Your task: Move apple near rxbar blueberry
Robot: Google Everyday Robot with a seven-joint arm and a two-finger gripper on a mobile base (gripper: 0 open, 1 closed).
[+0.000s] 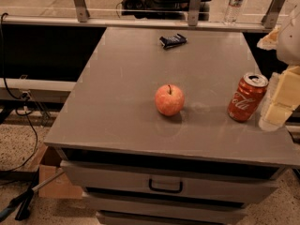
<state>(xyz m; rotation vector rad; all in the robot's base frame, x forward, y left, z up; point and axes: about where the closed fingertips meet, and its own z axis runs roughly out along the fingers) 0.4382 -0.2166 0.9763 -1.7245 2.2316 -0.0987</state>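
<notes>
Apple [169, 100] sits upright, stem up, a little near of the middle of the grey table [112, 107], on bare top with nothing touching it. In this one camera view the rxbar blueberry [173, 41] lies flat at the far edge, almost straight beyond the apple and well apart from it. A red Coca-Cola can [247, 97] stands to the right of the apple, apart from it, near the right edge.

The gripper [280, 108] shows as pale yellowish blocks at the right edge of the table, just beside the can and holding nothing that I can make out. It is wide open.

The step in hand looks to be the reach for the apple, since no grasp has been made. The can stands between the gripper and the fruit, so coming in from above rather than sweeping across from the right would likely spare it. A round apple may roll, so a centred grip across its widest part seems wise. It should be set down just short of the bar, not on it.

By count: one apple, one bar, one can, one gripper and one water bottle [234, 3] beyond the far rail.
</notes>
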